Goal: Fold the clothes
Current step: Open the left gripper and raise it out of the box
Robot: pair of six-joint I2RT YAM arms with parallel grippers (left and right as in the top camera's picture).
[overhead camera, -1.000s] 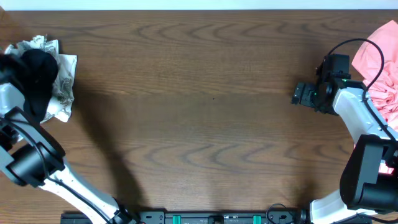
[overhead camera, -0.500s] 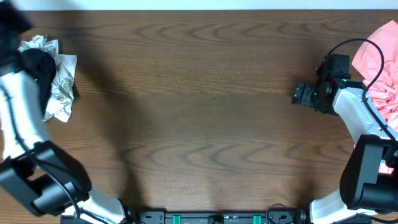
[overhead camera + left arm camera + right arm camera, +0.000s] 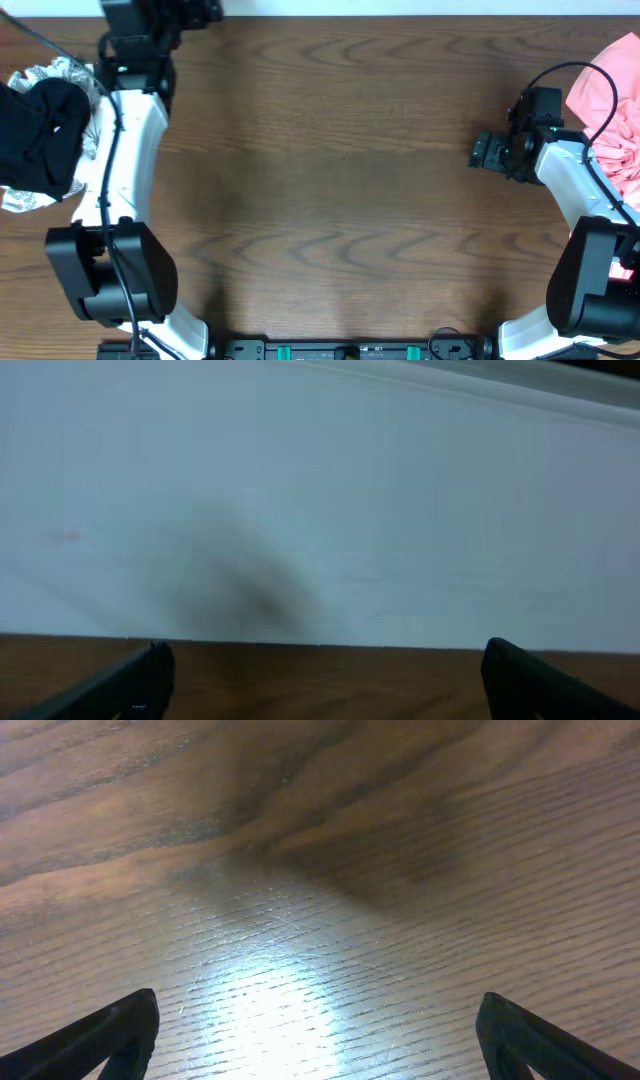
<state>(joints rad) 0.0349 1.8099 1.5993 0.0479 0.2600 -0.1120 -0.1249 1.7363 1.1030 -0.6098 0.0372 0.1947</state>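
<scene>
The clothes lie in two heaps. At the left edge a black shirt (image 3: 42, 135) sits crumpled on a white-grey patterned piece (image 3: 55, 73). A salmon-pink tee (image 3: 612, 105) is bunched at the right edge. My left gripper (image 3: 195, 10) reaches over the table's far edge, away from the black shirt. In the left wrist view it (image 3: 320, 685) is open and holds nothing. My right gripper (image 3: 484, 152) hovers left of the pink tee, clear of it. Its jaws (image 3: 320, 1040) stand open over bare wood.
The brown wooden table (image 3: 340, 180) spreads between the two heaps. Its far edge (image 3: 330, 648) meets a pale surface beyond. A black cable (image 3: 585, 72) arcs over the right arm beside the pink tee.
The left gripper opened and let go of the black shirt, which now lies on the patterned piece. The left arm swung up to the far edge. The right arm stayed still.
</scene>
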